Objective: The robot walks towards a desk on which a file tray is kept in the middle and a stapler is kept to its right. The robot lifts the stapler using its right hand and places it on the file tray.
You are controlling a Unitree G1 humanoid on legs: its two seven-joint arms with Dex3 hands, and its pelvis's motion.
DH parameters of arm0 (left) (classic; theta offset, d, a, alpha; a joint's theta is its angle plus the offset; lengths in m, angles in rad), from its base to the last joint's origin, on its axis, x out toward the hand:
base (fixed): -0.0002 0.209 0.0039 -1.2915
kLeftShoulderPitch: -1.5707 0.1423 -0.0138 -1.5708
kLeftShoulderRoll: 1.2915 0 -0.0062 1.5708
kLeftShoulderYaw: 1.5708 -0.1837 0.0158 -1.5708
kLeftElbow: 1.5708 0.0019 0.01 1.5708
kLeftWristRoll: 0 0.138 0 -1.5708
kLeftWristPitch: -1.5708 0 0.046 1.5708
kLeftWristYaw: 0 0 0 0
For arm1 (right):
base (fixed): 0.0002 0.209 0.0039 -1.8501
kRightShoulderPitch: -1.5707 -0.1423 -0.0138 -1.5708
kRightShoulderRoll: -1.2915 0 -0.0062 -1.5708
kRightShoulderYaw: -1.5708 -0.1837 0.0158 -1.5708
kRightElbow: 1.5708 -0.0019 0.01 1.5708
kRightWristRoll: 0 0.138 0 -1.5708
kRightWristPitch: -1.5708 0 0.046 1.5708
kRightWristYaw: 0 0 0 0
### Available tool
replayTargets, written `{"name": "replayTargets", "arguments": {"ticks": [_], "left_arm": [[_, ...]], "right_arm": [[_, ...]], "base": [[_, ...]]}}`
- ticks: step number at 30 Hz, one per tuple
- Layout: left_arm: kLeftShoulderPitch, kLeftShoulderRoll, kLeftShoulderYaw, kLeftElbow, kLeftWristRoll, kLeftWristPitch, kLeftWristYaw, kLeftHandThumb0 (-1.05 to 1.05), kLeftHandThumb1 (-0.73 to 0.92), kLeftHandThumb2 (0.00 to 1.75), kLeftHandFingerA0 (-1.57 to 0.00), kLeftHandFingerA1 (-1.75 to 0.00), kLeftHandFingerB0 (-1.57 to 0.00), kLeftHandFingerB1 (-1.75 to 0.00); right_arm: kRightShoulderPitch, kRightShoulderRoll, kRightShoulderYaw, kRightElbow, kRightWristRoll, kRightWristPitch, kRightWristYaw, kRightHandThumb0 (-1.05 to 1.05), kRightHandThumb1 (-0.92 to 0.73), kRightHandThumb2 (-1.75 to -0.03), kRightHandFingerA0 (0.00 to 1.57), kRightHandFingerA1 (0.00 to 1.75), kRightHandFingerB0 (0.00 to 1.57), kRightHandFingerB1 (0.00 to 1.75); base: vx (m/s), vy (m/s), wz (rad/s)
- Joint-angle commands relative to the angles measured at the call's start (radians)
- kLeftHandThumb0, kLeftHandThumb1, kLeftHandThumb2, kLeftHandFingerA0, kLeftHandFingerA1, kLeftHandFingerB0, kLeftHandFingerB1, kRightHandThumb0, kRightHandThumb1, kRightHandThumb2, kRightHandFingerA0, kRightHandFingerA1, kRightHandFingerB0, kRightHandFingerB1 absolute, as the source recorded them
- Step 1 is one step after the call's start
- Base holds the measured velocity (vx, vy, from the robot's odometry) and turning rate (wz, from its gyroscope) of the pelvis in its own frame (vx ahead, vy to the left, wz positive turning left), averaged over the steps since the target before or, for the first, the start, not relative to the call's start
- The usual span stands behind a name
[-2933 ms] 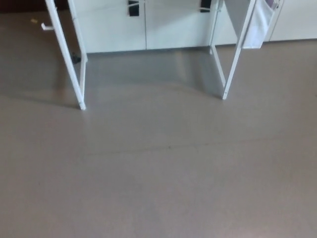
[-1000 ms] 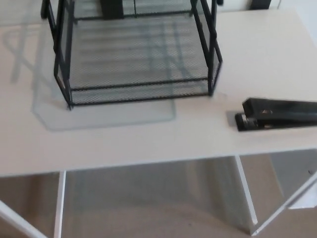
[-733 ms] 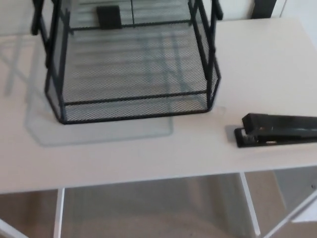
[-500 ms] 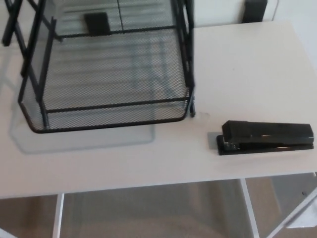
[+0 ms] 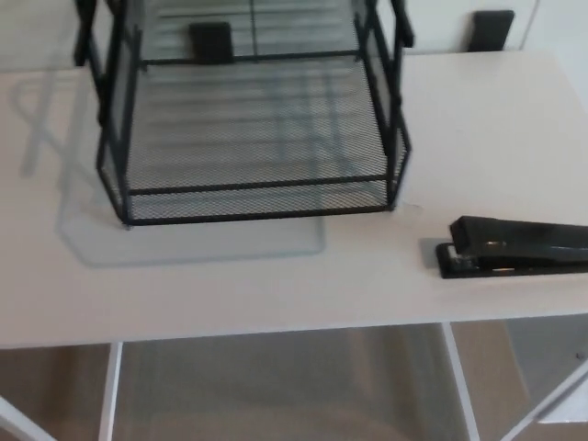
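Observation:
A black wire-mesh file tray (image 5: 253,197) stands on the white desk (image 5: 276,285), left of centre, its upper tiers cut off by the top edge. A black stapler (image 5: 514,248) lies flat on the desk to the tray's right, lengthwise across the picture, its far end running off the right edge. It sits close to the desk's front edge. Neither of my hands shows in the head view.
The desk's front edge crosses the lower picture, with white legs (image 5: 464,381) and grey floor (image 5: 276,395) below it. Black handles (image 5: 491,28) on white cabinets show behind the desk. Bare desk surface lies between tray and stapler.
The camera has swung: half a second ago tray and stapler sat further left, now both lie further right and the stapler is cut by the edge. Nothing on the desk has moved.

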Motion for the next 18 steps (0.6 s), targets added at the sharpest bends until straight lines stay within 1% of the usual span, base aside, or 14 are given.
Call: {"name": "replayTargets", "arguments": {"ticks": [1,4,5,7,8,10,11,12,13,14,15,16,17,18], "left_arm": [[-0.007,0.015,0.020,-0.019,-0.021,0.008,0.001,-0.35,0.59,1.10,-0.02,-0.50,-0.01,-0.50],[-0.018,0.019,0.025,0.006,-0.019,-0.007,-0.003,-0.64,0.67,0.86,-0.15,-0.48,-0.07,-0.41],[-0.015,0.020,0.024,0.008,-0.017,-0.018,-0.010,-0.35,0.60,1.11,-0.02,-0.50,0.00,-0.49],[-0.015,0.021,0.024,0.016,-0.016,-0.031,-0.020,-0.35,0.59,1.10,-0.02,-0.50,0.00,-0.49],[-0.010,0.018,0.033,0.018,-0.025,-0.021,-0.022,-0.35,0.59,1.10,-0.02,-0.50,0.00,-0.49],[0.002,0.015,0.033,0.000,-0.024,-0.013,-0.018,-0.36,0.58,1.09,-0.02,-0.50,0.00,-0.49],[-0.002,0.016,0.025,0.003,-0.014,-0.011,-0.012,-0.36,0.58,1.10,-0.02,-0.49,0.00,-0.49],[-0.004,0.017,0.023,0.005,-0.011,-0.010,-0.010,-0.36,0.58,1.10,-0.02,-0.49,0.00,-0.49],[-0.004,0.016,0.025,0.004,-0.014,-0.006,-0.008,-0.35,0.58,1.09,-0.02,-0.50,0.00,-0.49],[0.003,0.015,0.028,-0.008,-0.019,-0.005,-0.015,-0.35,0.59,1.10,-0.02,-0.50,0.00,-0.49],[0.009,0.015,0.024,-0.018,-0.014,-0.009,-0.014,-0.65,0.70,0.84,-0.16,-0.47,-0.09,-0.41],[0.014,0.015,0.018,-0.027,-0.007,-0.013,-0.007,-0.65,0.69,0.84,-0.17,-0.47,-0.10,-0.42],[0.007,0.015,0.017,-0.013,-0.005,-0.014,-0.001,-0.35,0.59,1.10,-0.02,-0.50,-0.01,-0.49],[0.009,0.016,0.026,-0.007,-0.014,-0.025,-0.010,-0.35,0.61,1.11,-0.02,-0.50,0.00,-0.49]], "right_arm": [[-0.101,-0.007,-0.139,-0.190,0.113,-0.012,-0.095,-0.75,-0.47,-0.91,0.00,0.40,0.00,0.26],[-0.182,-0.062,-0.160,-0.275,0.098,0.032,-0.071,-0.80,-0.67,-0.61,0.00,0.64,0.00,0.48],[-0.221,-0.091,-0.157,-0.325,0.086,0.044,-0.065,-0.95,-0.53,-0.91,0.12,0.80,0.07,0.63],[-0.297,-0.152,-0.138,-0.439,0.048,0.085,-0.055,-0.86,-0.51,-0.96,0.13,0.75,0.03,0.55],[-0.327,-0.176,-0.119,-0.475,0.033,0.110,-0.037,-0.85,-0.68,-0.60,0.07,0.84,0.00,0.55],[-0.392,-0.206,-0.089,-0.509,0.041,0.120,0.011,-0.75,-0.67,-0.59,0.11,0.64,0.00,0.42],[-0.413,-0.220,-0.073,-0.558,0.047,0.167,0.029,-0.72,-0.47,-0.91,0.12,0.60,0.01,0.36],[-0.419,-0.224,-0.067,-0.576,0.048,0.187,0.032,-0.72,-0.47,-0.91,0.12,0.60,0.01,0.36],[-0.430,-0.229,-0.058,-0.604,0.051,0.201,0.039,-0.61,-0.64,-0.60,0.15,0.53,0.05,0.27],[-0.444,-0.241,-0.045,-0.637,0.058,0.224,0.060,-0.63,-0.63,-0.61,0.15,0.52,0.04,0.26],[-0.450,-0.243,-0.040,-0.664,0.069,0.253,0.067,-0.60,-0.62,-0.61,0.17,0.50,0.06,0.27],[-0.457,-0.244,-0.033,-0.703,0.090,0.295,0.083,-0.62,-0.44,-0.86,0.12,0.54,0.02,0.32],[-0.452,-0.246,-0.027,-0.720,0.093,0.299,0.096,-0.65,-0.48,-0.84,0.11,0.52,0.04,0.28],[-0.445,-0.246,-0.012,-0.752,0.090,0.304,0.107,-0.67,-0.46,-0.87,0.12,0.53,0.03,0.29]], "base": [[0.00,0.000,0.00],[0.00,0.000,0.00],[0.00,0.000,0.00],[0.01,-0.014,0.03],[0.00,0.000,0.00],[0.00,0.000,0.00],[0.00,0.000,0.00],[0.00,0.000,0.00],[0.00,0.000,0.00],[0.00,0.000,0.00],[0.00,0.000,0.00],[0.00,0.000,0.00],[0.00,0.000,0.00],[0.00,0.000,0.00]]}}
